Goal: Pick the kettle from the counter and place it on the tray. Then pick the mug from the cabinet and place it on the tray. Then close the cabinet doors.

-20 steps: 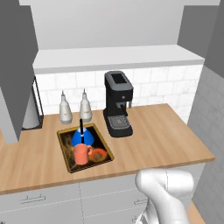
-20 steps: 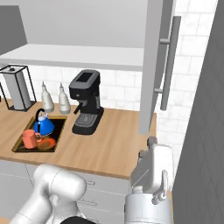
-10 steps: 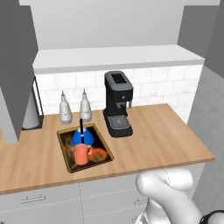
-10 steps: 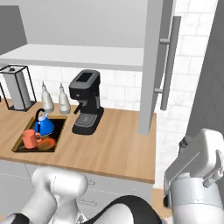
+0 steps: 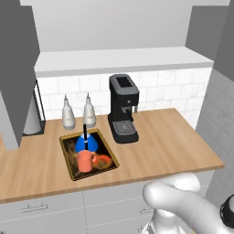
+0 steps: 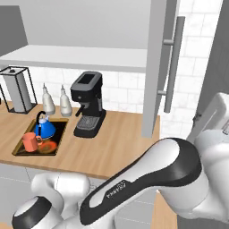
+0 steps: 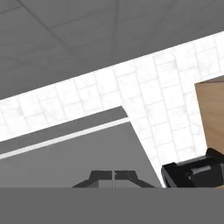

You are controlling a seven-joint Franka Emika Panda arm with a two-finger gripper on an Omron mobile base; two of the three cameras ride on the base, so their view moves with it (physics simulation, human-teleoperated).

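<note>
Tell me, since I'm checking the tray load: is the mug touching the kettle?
Cannot tell. In the left base view the mug overlaps the kettle behind it on the tray; neither base view plainly shows contact or gap.

My view: counter (image 5: pixel 160 151) light wood, carrying tray (image 5: pixel 69 157) near front edge, two white bottles (image 5: pixel 78 112) just behind it, black coffee machine (image 5: pixel 123 109) right of those, wire-framed paper roll holder (image 6: pixel 18 89) at far left by the wall; right end bare

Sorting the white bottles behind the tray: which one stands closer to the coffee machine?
The right-hand bottle, directly behind the kettle; the other bottle stands farther from the coffee machine, toward the wire stand.
</note>
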